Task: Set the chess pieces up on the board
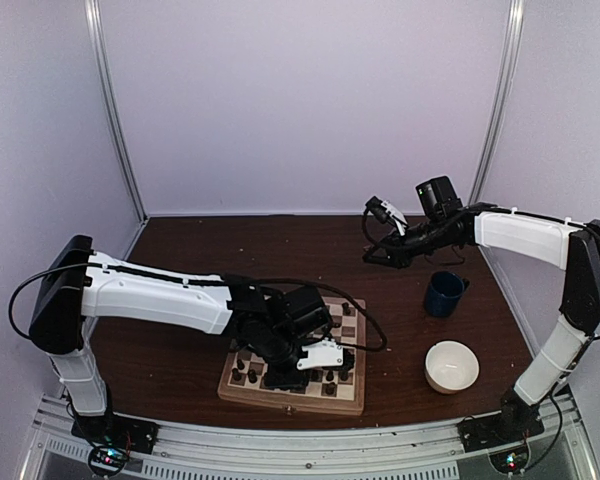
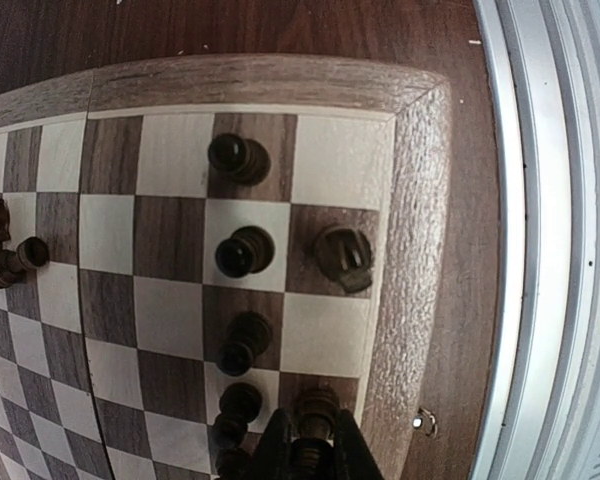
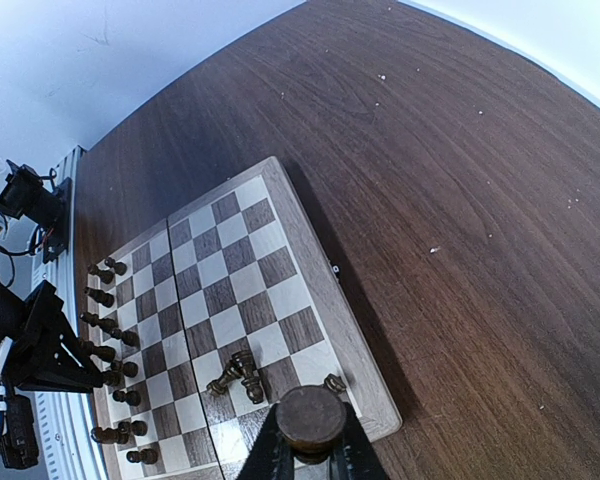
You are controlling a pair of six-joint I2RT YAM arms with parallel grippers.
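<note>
Dark brown tabletop (image 1: 180, 300) with the board (image 1: 292, 400) near centre, chess pieces (image 2: 244, 251) mostly in its near ranks: left gripper (image 2: 311, 447) pinches one there, right gripper (image 3: 310, 440) holds another aloft far right; probably light, rigid and easily toppled, best clasped at the head.

Left arm extends toward 3 o'clock, left end effector (image 1: 338, 357) low, clamping a chess piece (image 2: 312, 455); right arm reaches toward 9 o'clock, right end effector (image 1: 378, 210) raised, likewise clamping one.
</note>
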